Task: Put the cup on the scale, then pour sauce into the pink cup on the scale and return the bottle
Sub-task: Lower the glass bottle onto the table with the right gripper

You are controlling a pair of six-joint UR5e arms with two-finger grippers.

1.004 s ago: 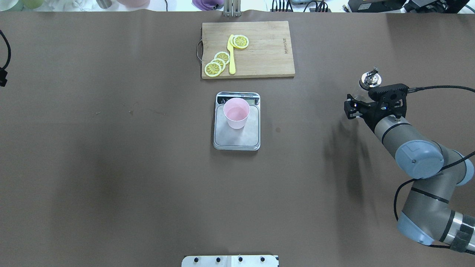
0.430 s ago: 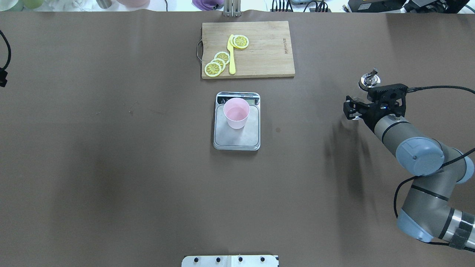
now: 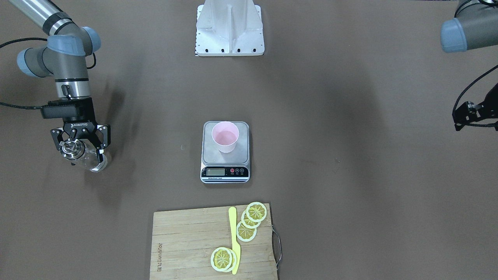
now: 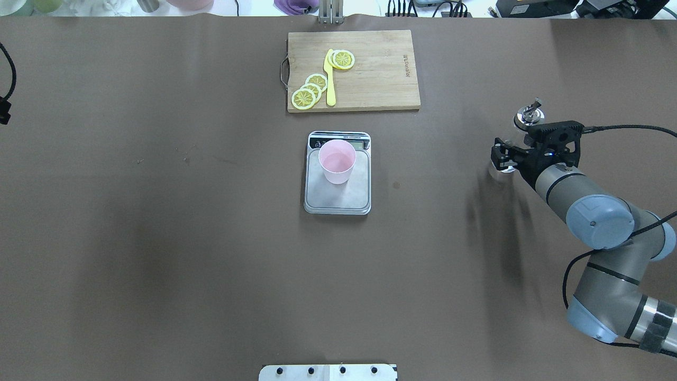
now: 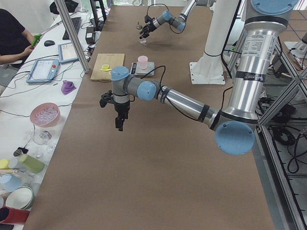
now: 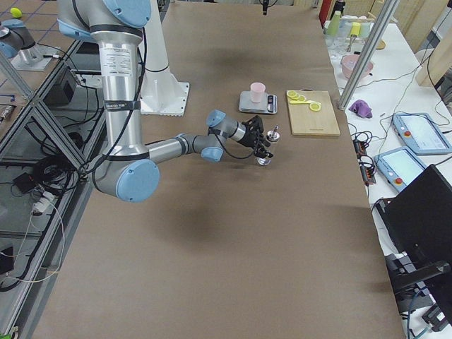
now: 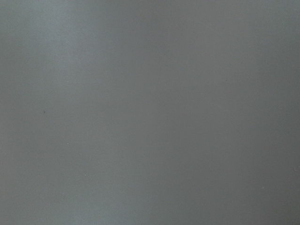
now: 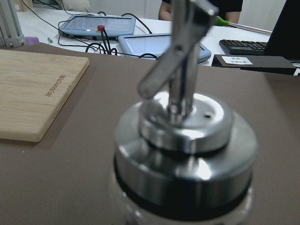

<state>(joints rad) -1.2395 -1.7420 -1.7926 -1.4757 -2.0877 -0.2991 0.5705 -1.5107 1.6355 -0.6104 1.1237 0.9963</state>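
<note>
1. Two arms reach over the brown table (image 4: 158,238). The left pincer (image 5: 118,126) hangs point-down over bare cloth with nothing in it. It is wide open.
2. One wooden cutting board (image 4: 381,79) lies at the far edge with lemon slices (image 4: 309,91) and a yellow knife (image 4: 330,79) on it. A burnt-in maker's mark runs along one short side, too small to read.
3. Mid-table sits the scale (image 4: 338,200). The print beside its display and buttons is too fine to make out.
4. On the platform, toward the display end, the cup (image 4: 337,164) stands upright. It looks thin, light plastic, so even a nudge from the spout could probably tip it.
5. Well apart from the scale, at the robot's right end of the table, is the bottle (image 8: 185,150).
   - The right pincer (image 3: 83,153) has closed on its glass body, one finger on each side below the chrome collar.
   - I cannot tell whether the base touches the table.
   - Glass and polished metal are hard, smooth and likely slippery.
   - The bottle would break if dropped, and the liquid inside will shift as it tilts.
   - The body below the collar seems the right place to hold it, because that leaves the spout clear. The grip should be firm but not crushing.
6. Smallest, the word "ROBOTIQ" reads clearly in white on the right pincer's black housing.
</note>
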